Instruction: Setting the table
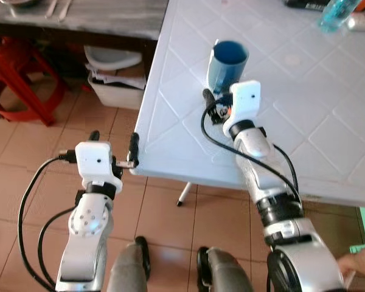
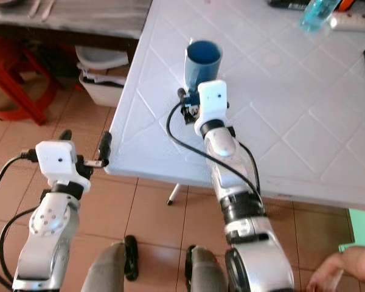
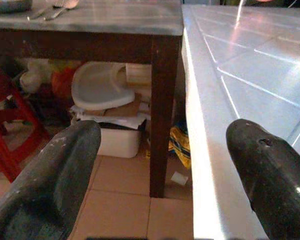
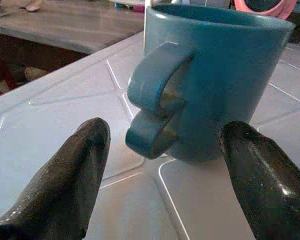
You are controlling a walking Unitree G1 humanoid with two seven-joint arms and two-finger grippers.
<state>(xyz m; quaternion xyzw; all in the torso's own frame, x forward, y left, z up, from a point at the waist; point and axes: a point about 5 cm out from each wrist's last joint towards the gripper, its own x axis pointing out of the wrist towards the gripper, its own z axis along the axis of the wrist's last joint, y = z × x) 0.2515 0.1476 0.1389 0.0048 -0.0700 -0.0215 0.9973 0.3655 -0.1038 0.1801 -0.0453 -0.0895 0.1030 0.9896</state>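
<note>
A blue mug (image 1: 228, 61) stands upright on the white tiled table (image 1: 328, 115), near its left edge. My right gripper (image 1: 219, 102) rests just short of it over the tabletop. In the right wrist view the mug (image 4: 225, 85) turns its handle toward the open gripper (image 4: 165, 132), whose fingers stand apart on either side and do not touch it. My left gripper (image 1: 114, 137) hovers open at the table's near-left corner, holding nothing. One of its fingers (image 3: 270, 170) is over the table edge and the other hangs over the floor.
A dark wooden table (image 1: 79, 18) with cutlery stands to the left, with a white bin (image 1: 112, 91) and a red stool (image 1: 18, 79) below it. A blue bottle (image 1: 337, 13) stands far back. A person's hand (image 1: 359, 264) is at the lower right.
</note>
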